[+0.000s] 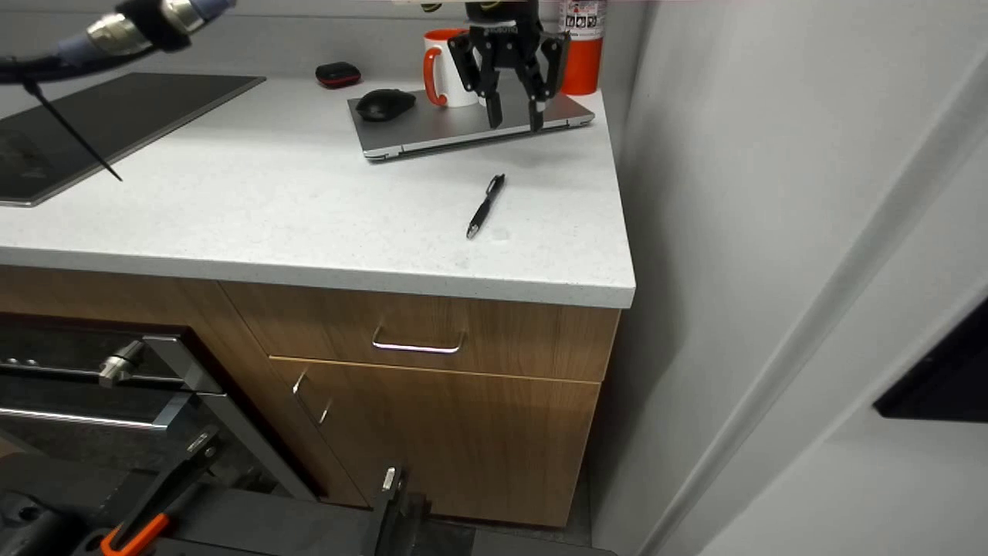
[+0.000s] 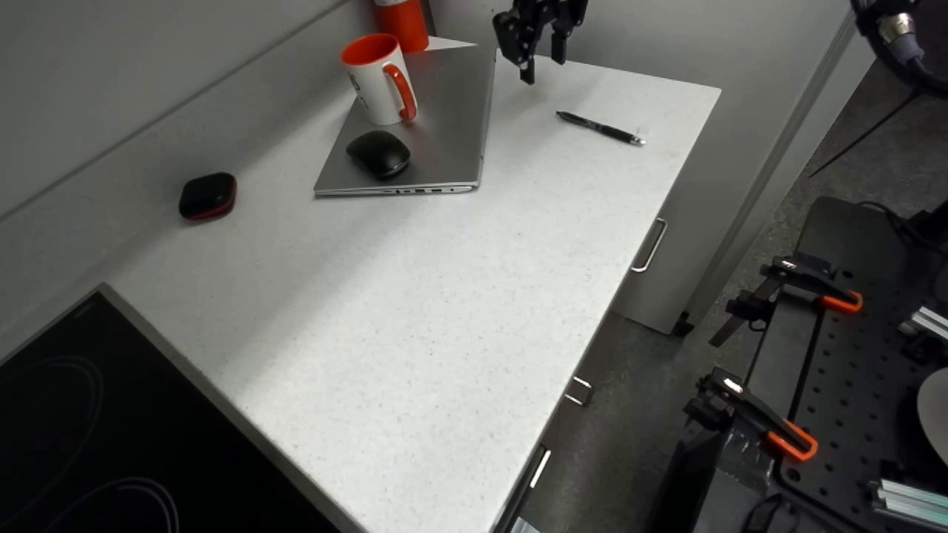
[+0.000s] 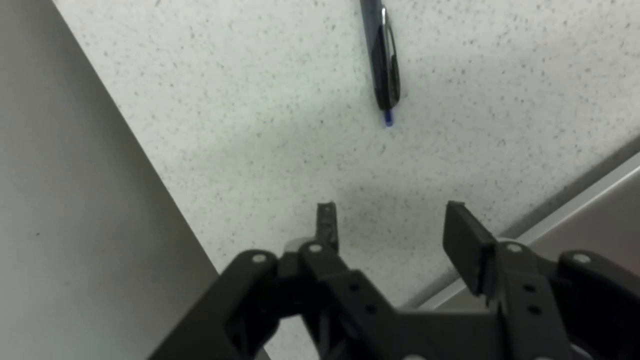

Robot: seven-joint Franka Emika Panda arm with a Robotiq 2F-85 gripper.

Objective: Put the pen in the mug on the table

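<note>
The slim black pen lies flat on the white table [image 1: 270, 201], in front of the laptop; it shows in both exterior views [image 1: 486, 206] [image 2: 600, 128]. Its clip end shows at the top of the wrist view [image 3: 382, 60]; its other end is cut off there. The red-orange and white mug [image 1: 457, 77] stands upright on the grey laptop, its handle and open top visible in an exterior view [image 2: 378, 89]. My gripper [image 1: 515, 118] is open and empty above the table, between the laptop and the pen [image 2: 543, 65]. In the wrist view its fingers [image 3: 390, 210] are apart, short of the pen's clip end.
A closed grey laptop [image 2: 452, 96] carries the mug and a black mouse [image 2: 378, 154]. A red canister [image 1: 583, 66] stands behind at the corner. A small black case [image 2: 208, 196] and a black cooktop [image 2: 89, 437] lie farther along. A grey wall [image 1: 772, 154] borders the table's side.
</note>
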